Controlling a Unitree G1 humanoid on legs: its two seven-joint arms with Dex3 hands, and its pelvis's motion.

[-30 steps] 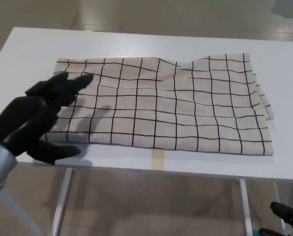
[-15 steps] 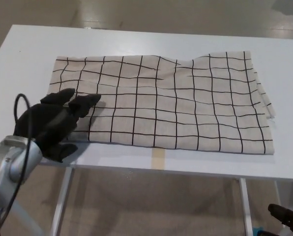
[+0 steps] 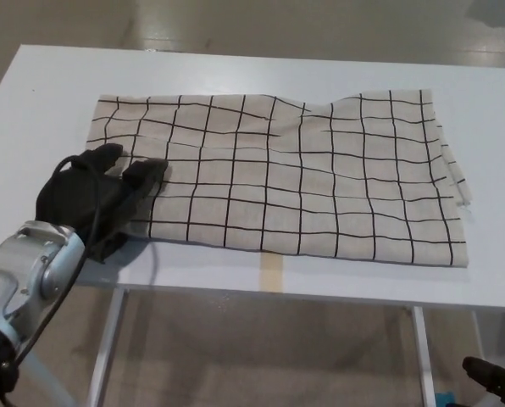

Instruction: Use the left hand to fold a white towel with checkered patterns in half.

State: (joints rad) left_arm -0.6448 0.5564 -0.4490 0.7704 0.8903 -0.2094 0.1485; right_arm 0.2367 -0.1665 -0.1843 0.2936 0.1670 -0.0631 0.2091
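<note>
The white towel with a black checkered grid (image 3: pixel 303 174) lies spread across the white table (image 3: pixel 490 127), reaching from near the table's left part almost to its right edge, with its long side running left to right. It looks already doubled over: a second layer's edge shows along the right end, where a thin strip of cloth sticks out past the upper layer. The top edge rises and dips a little near the middle and there are soft wrinkles there, while the near edge runs close to the table's front edge. The left hand (image 3: pixel 96 197) rests on the towel's near left corner, covering that corner, with its black fingers (image 3: pixel 147 172) pointing right and away across the cloth; whether they pinch the fabric or only press on it cannot be told from this angle. Behind it the grey forearm (image 3: pixel 24 275) comes in from the lower left, with a black cable (image 3: pixel 62 292) looping along it. A strip of tan tape (image 3: pixel 273 273) sits on the table's front edge, just below the towel's middle. Under the table the metal legs (image 3: pixel 108 356) stand on a beige floor (image 3: pixel 261 356). At the bottom right corner a small dark part (image 3: pixel 494 377) shows, too little to identify.
</note>
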